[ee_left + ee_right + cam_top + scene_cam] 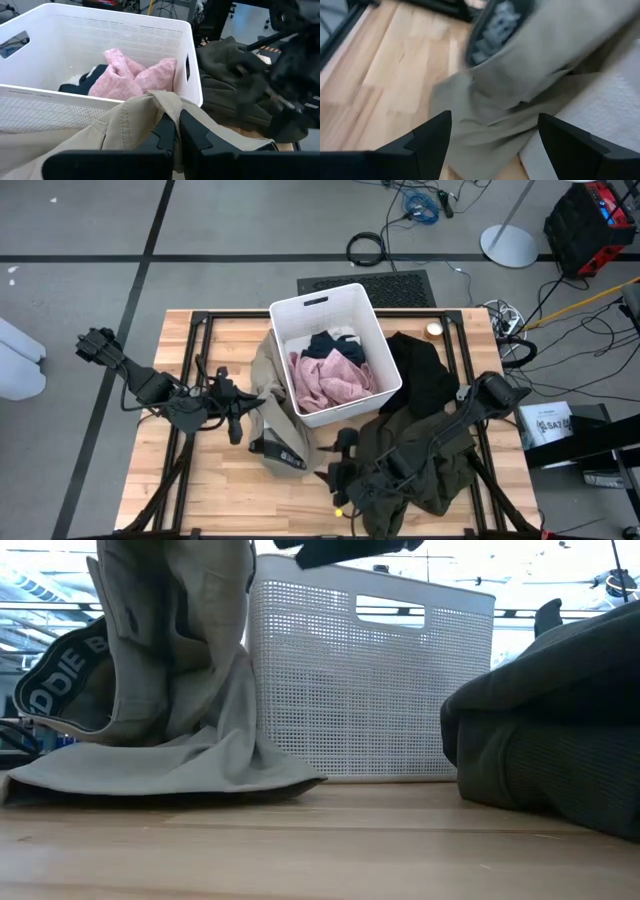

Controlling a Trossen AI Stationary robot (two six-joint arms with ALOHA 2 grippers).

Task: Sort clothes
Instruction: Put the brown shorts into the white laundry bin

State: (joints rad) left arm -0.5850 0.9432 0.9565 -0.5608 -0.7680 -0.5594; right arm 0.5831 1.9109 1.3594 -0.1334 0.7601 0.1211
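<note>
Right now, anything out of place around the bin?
Yes. The khaki garment hangs half draped against the bin wall, lifted by the shut left pincer, not inside. The olive garment lies heaped on the table under the right arm, whose pincer is open.

The navy garment (322, 344) lies mostly hidden under the pink garment (334, 380) inside the white bin (352, 296). The bin wall covers part of the khaki trousers (270, 408). In the low view the top edge cuts off the trousers, and the waistband lettering (62, 668) is only partly readable. The right wrist view is blurred. The right arm covers much of the olive garment (432, 482).
</note>
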